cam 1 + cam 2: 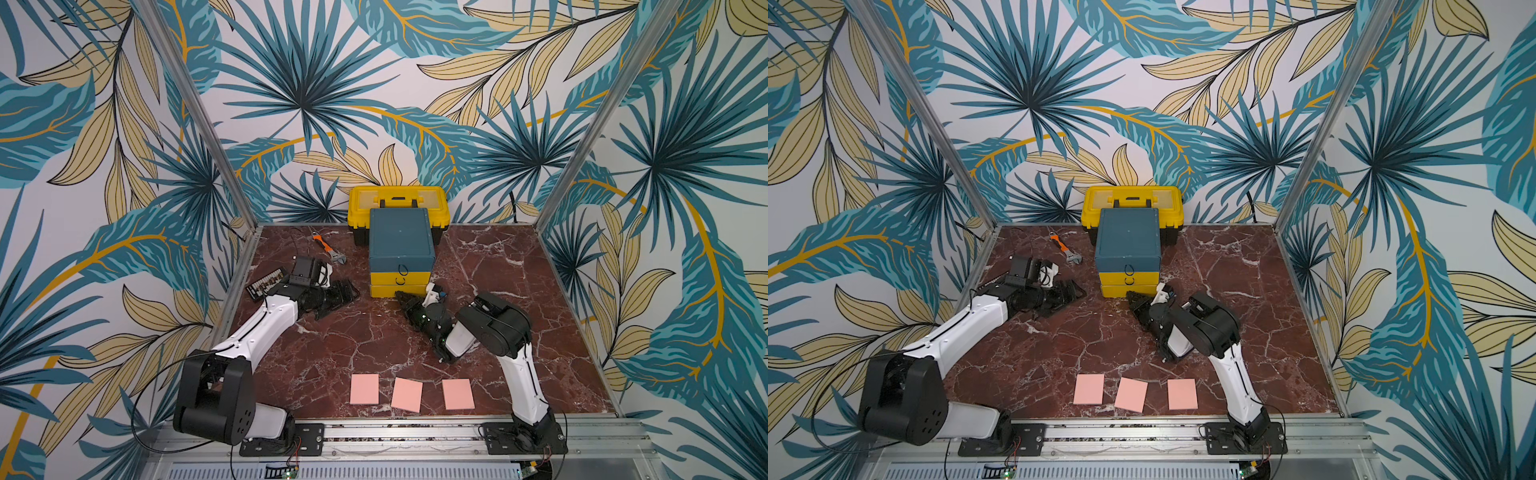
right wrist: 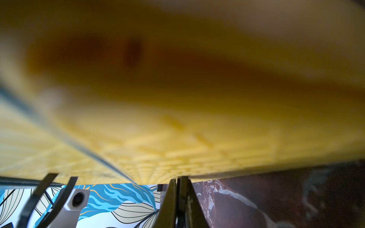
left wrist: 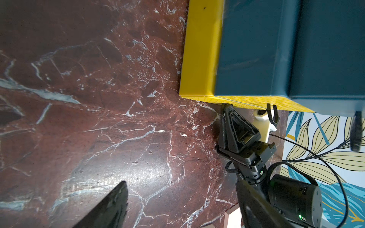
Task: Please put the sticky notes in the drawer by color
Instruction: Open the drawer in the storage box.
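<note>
Three pink sticky notes [image 1: 407, 394] lie flat in a row at the near edge of the table [image 1: 519, 291], close together and well apart from the drawer [image 1: 401, 241], and neither arm is anywhere near them. No green or blue pads show in either top view, so my read is that those two colours are already inside and pink is the last batch to go. That is a judgement, since nothing shows the insides. All the action is at the cabinet: the right gripper [image 1: 402, 297] sits low against the bottom yellow front [image 1: 397, 291], and in its own wrist view the fingers [image 2: 171, 197] are pressed together with something thin and dark between them, tips right at the lower edge of that front. The black loop pull [image 3: 271, 112] of the bottom drawer is pinched between the gripper's jaws. All three fronts look pushed in, though I cannot tell if the bottom one is open a crack. The left gripper [image 1: 343, 297] hovers to the left of the cabinet, jaws spread wide, empty. So what is left: get a drawer open, carry over three pink pads, close up. The yellow toolbox [image 1: 398, 199] behind plays no part.
</note>
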{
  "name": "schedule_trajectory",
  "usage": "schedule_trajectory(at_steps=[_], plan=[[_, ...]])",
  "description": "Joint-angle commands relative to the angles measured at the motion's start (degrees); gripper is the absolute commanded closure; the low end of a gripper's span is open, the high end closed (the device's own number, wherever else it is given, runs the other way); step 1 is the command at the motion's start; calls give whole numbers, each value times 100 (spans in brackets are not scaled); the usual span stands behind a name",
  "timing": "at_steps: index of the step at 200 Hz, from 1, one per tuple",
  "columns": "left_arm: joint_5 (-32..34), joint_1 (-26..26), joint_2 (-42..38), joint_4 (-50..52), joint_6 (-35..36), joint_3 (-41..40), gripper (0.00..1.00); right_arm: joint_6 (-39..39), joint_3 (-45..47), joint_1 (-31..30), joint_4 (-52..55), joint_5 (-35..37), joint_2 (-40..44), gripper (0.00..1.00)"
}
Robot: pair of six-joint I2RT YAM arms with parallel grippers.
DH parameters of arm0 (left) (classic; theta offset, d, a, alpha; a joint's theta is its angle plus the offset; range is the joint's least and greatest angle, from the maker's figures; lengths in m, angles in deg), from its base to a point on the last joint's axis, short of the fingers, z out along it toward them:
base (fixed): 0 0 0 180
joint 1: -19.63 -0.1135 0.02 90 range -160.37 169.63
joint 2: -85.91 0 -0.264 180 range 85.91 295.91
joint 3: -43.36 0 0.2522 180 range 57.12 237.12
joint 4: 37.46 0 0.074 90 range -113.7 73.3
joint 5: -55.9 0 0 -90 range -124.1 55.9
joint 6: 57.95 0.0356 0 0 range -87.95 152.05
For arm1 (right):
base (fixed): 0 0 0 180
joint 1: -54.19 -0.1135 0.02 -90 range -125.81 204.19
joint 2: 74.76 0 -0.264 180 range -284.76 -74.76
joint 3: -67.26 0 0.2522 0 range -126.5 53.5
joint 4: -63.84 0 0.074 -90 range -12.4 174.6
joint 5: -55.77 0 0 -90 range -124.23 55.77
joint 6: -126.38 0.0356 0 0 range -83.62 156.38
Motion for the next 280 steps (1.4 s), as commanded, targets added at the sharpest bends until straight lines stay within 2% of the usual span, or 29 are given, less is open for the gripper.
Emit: schedule_trajectory(at_steps=[1,100,191,262,280], plan=[[48,-36,-38,31,90,37,12,-101,268,-17,492,16,-23,88],[71,-32,-154,74,57,-3,12,175,516,-330,225,143,52,89],[79,-32,-243,146,41,-63,12,398,1336,-675,72,436,327,89],[104,-31,-297,205,58,-82,12,550,1483,-880,72,514,418,89],[131,-34,-325,215,65,-99,12,576,1527,-1116,72,604,470,89]])
